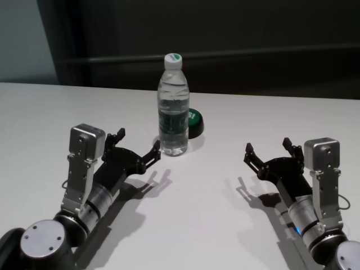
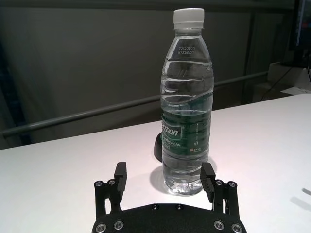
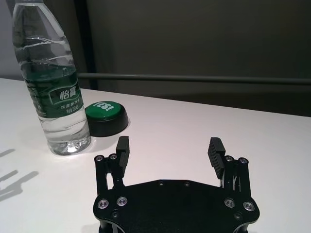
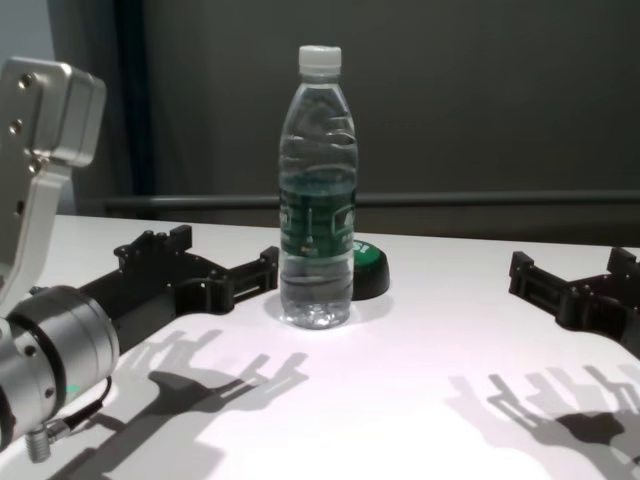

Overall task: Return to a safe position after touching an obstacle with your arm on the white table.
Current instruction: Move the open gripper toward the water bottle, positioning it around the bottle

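- Two arms rest low over the white bench (image 1: 236, 236), and only the left one is near the obstacle, a clear water bottle (image 1: 172, 107) standing upright at the middle of the bench.
- We see the left gripper (image 1: 136, 144) with its fingers apart, the bottle lying just ahead of them and toward the inner finger (image 2: 207, 175).
- From the chest view that inner fingertip seems to touch the bottle's base or sit just beside it; we cannot tell which.
- We judge the safe move is straight back along the left forearm, away from the bottle's upright axis, without sweeping sideways.
- A green button (image 1: 194, 121) sits just behind the bottle.
- Our right gripper (image 1: 269, 151) hangs well apart to the other side, fingers also spread.
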